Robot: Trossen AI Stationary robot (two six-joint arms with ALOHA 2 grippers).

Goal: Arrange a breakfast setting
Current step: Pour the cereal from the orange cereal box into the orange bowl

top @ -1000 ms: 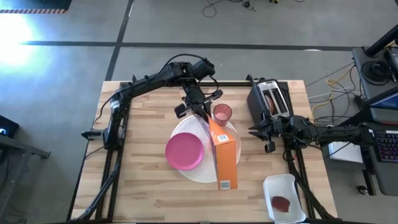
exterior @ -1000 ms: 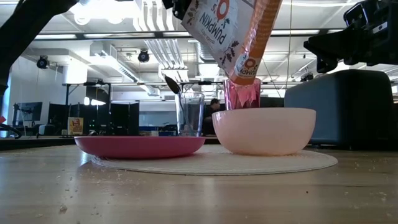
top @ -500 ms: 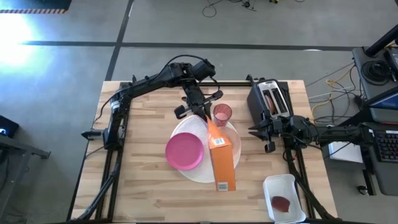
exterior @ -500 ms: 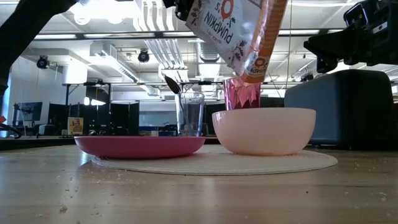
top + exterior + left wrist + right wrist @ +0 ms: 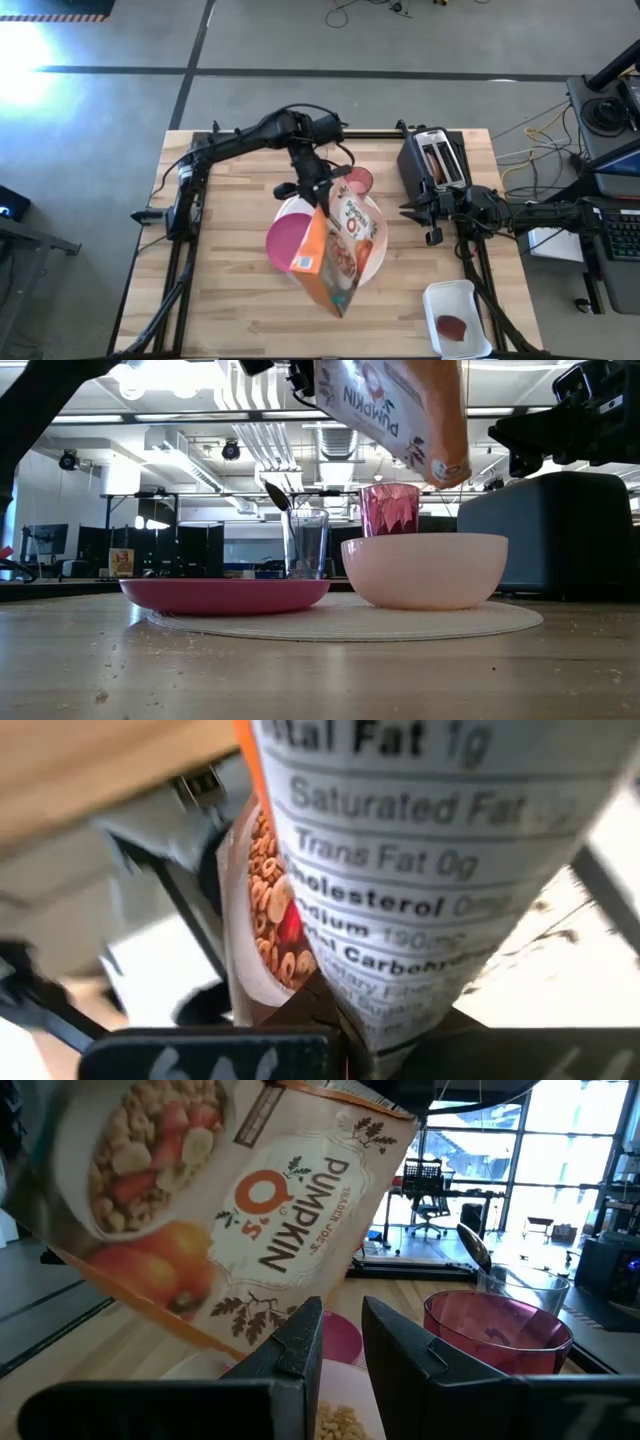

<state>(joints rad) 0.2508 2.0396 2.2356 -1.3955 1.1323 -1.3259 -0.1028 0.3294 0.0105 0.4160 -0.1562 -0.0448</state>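
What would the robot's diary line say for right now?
left gripper: shut on cereal box, tilted in the air over bowl | right gripper: waiting near toaster, slightly open, empty | plate: on mat

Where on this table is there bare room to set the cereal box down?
Bare wood lies left of the white mat, and along the near edge up to the white tray. The mat is crowded; the toaster and right gripper fill the right.

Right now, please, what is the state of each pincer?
Left pincer: shut on the orange cereal box, held tilted above the peach bowl.
Right pincer: slightly open, holding nothing, beside the toaster.
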